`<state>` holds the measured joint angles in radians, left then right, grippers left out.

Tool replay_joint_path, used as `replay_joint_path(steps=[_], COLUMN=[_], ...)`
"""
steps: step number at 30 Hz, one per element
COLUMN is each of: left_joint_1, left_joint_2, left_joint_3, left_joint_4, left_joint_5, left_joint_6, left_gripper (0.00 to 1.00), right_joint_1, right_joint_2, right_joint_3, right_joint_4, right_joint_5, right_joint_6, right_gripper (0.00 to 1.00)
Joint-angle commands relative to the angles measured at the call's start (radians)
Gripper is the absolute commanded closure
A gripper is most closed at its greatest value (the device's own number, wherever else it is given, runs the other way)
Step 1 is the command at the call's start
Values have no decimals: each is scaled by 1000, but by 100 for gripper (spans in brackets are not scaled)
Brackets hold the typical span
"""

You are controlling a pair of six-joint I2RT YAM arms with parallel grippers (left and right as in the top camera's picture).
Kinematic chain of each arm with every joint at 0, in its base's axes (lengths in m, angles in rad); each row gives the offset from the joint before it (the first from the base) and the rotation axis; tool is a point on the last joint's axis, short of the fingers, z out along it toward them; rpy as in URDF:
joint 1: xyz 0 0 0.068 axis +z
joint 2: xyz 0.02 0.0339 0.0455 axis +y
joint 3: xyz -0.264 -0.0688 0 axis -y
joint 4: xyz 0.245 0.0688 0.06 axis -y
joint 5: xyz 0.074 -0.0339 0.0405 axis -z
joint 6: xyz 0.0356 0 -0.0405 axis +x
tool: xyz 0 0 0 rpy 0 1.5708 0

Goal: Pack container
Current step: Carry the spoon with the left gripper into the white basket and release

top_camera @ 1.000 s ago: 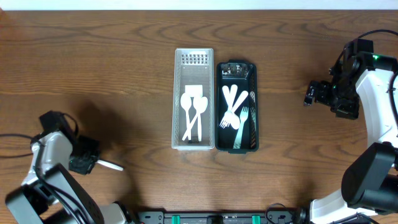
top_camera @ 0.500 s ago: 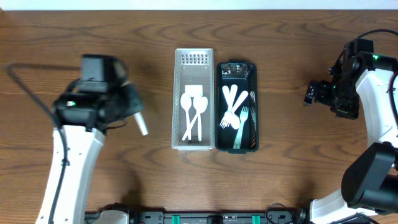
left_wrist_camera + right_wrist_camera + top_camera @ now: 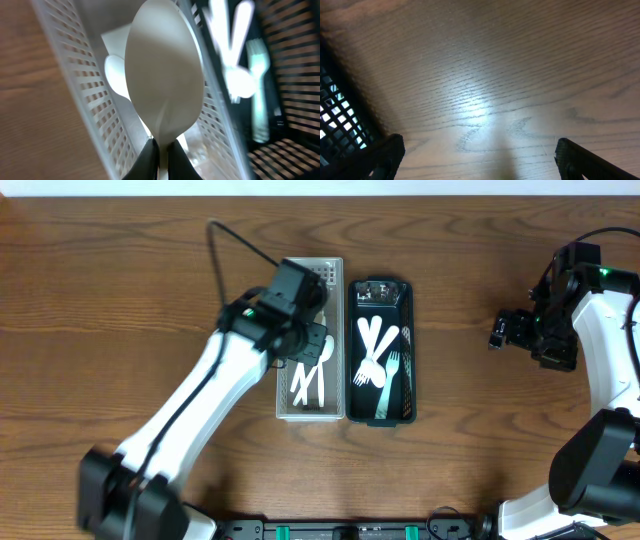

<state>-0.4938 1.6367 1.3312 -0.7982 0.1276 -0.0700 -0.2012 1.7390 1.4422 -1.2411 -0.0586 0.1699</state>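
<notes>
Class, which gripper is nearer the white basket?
Left. The left gripper is over the white basket, holding a spoon; the right gripper is off to the side, beyond the black basket.

Overhead faces straight down; both wrist views sit close, left sharing the white basket

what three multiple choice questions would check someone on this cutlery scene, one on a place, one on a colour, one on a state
1. The left gripper is over: A the white basket B the table's front edge C the far right corner
2. The fork basket is: A white B dark C red
3. The left gripper is: A open and empty B shut on a white spoon C shut on a fork
Key: 1 A, slotted white walls surround the spoon in the wrist view; 2 B, overhead shows it dark beside the white one; 3 B, the fingers pinch the spoon's neck.
</notes>
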Motion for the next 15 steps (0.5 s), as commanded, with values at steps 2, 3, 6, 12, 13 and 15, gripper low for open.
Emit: replay_joint_path(steps=[2,3,6,12,13,15], left_joint_1=[0,0,0,0,1,4], left_joint_2=[114,134,165,128,116,77], left_joint_3=[9,9,9,39,49,73], left_joint_4=[12,15,15,-1,-6,-21], left_joint_5=[-12,-12,-12,-16,-16,-33], left_joint_6=[32,32,32,32,32,32], left_gripper=[93,93,72,43,40,26], right_joint_1=[8,8,8,8,8,9], right_joint_2=[1,1,1,1,1,0], right_joint_3=[-1,-1,-1,-1,-1,0], right_joint_4=[-1,-1,-1,1,1,5], right_joint_5=[-21,-21,-21,-21,-21,-21], right_joint_6=[-11,-11,-11,-11,-11,-12], right_gripper=[1,1,1,1,1,1])
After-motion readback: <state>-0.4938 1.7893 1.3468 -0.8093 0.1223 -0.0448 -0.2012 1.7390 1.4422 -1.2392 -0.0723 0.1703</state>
